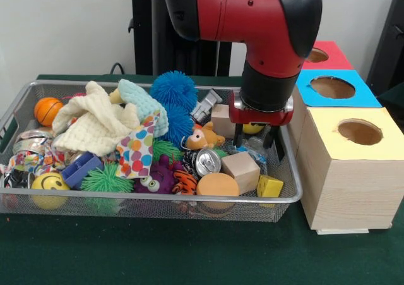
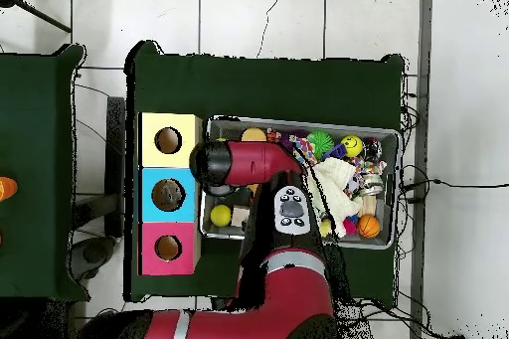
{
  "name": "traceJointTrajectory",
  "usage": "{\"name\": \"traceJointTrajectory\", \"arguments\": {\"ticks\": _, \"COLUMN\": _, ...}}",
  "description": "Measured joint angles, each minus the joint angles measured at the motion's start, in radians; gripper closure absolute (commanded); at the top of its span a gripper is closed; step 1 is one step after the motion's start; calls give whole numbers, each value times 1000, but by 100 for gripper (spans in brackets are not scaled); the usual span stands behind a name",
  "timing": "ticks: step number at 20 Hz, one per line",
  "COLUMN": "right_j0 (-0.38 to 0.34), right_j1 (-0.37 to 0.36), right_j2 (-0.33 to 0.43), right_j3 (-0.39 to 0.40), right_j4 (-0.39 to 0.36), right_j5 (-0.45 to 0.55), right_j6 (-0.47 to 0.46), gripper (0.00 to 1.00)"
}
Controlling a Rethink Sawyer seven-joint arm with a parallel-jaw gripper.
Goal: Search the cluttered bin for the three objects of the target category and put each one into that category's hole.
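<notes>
wire mesh bin [image 1: 287, 187] sits on the green table [image 1: 189, 253], packed w/ clutter. which category is the target can't be told from the views.

blocks: a wooden cube [image 1: 240, 171] near the front right of the bin, a 2nd wooden block [image 1: 221, 119] further back partly behind the arm, a small yellow block [image 1: 269, 186] in the front right corner.

balls: yellow ball [image 2: 221, 216] in the bin end nearest the boxes, mini basketball [image 1: 47, 110] at the far left corner, yellow smiley ball [image 1: 49, 185] front left, orange foam ball [image 1: 217, 186] at the front rim.

other stuff: can [image 1: 207, 162] just left of the wooden cube, blue spiky ball [image 1: 174, 90] at the back, green spiky ball [image 1: 106, 179] in front, cream cloth [image 1: 95, 124] w/ a polka-dot cloth [image 1: 136, 151] beside it, blue plastic piece [image 1: 81, 169], purple plush w/ eyes [image 1: 158, 179].

gripper [image 1: 256, 138] is down inside the right end of the bin, beside the wooden cube, tips among the items. fingers look apart, nothing clearly held btwn them. red arm [image 2: 260, 164] covers that end of the bin from overhead.

three wooden boxes stand right beside the bin: yellow-top box [image 1: 350, 171] nearest, blue-top box [image 1: 334, 88] in the middle, red-top box [image 1: 325, 55] farthest, each w/ a round hole on top.
</notes>
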Motion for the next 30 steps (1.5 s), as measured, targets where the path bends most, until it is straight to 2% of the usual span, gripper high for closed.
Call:
{"name": "traceJointTrajectory", "arguments": {"ticks": 10, "right_j0": -49, "right_j1": 52, "right_j2": 2, "right_j3": 0, "right_j4": 0, "right_j5": -9, "right_j6": 0, "gripper": 0}}
{"name": "traceJointTrajectory", "arguments": {"ticks": 16, "right_j0": -69, "right_j1": 37, "right_j2": 2, "right_j3": 13, "right_j4": 0, "right_j5": -10, "right_j6": 0, "gripper": 0}}
{"name": "traceJointTrajectory", "arguments": {"ticks": 22, "right_j0": -67, "right_j1": 2, "right_j2": 2, "right_j3": 62, "right_j4": 0, "right_j5": -9, "right_j6": 0, "gripper": 0}}
{"name": "traceJointTrajectory", "arguments": {"ticks": 30, "right_j0": -66, "right_j1": 5, "right_j2": 2, "right_j3": 94, "right_j4": 0, "right_j5": -39, "right_j6": 0, "gripper": 0}}
